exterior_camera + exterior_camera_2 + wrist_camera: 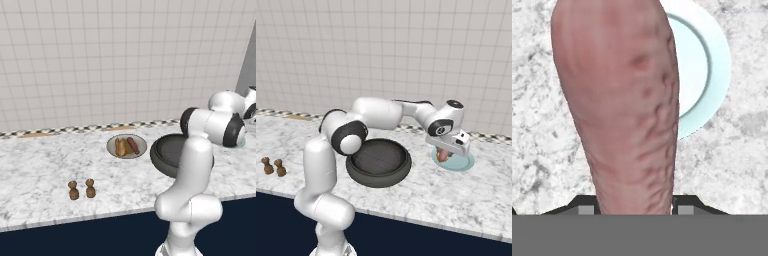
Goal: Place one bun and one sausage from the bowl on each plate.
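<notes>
My gripper (445, 151) is shut on a reddish-brown sausage (442, 156) and holds it just above the pale teal plate (463, 162). In the hand view the sausage (622, 100) stands lengthwise between the fingertips (587, 209), hiding much of the teal plate (709, 60). The dark bowl (378, 162) sits left of that plate, and I see nothing inside it. The beige-grey plate (113, 143) carries a tan bun (120, 147) and a second sausage (133, 145) side by side. My arm hides part of the bowl (167, 152).
Two small brown shakers (74, 190) (90, 188) stand near the counter's front edge at the left. A tiled wall runs behind the marble counter (40, 165). The counter's front edge drops off to a dark cabinet face.
</notes>
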You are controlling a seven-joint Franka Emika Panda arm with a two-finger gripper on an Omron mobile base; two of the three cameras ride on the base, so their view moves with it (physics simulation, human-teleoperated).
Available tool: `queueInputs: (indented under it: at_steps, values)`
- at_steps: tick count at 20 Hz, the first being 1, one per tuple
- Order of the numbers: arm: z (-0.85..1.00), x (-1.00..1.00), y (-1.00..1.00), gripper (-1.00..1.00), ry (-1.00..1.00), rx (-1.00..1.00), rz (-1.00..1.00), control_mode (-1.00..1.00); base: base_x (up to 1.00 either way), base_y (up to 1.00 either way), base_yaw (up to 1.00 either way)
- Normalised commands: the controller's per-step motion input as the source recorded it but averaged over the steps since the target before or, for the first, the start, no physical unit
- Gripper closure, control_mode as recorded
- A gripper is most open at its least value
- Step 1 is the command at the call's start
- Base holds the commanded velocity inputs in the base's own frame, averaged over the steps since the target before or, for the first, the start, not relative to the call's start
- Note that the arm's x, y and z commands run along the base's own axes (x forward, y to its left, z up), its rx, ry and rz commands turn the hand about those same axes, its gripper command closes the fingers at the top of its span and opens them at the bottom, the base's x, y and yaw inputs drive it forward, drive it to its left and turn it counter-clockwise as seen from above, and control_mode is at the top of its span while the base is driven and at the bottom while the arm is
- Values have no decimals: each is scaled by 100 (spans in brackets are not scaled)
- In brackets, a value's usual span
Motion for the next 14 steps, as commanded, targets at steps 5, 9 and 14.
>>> queueInputs:
  at_steps: [5, 9, 14]
  values:
    - [0, 19, -17, 100, 10, 0, 5, -100, 0, 0, 0]
    - [-41, 0, -11, 100, 5, 0, 5, -100, 0, 0, 0]
    - [-8, -3, -33, 100, 0, 0, 3, -100, 0, 0, 0]
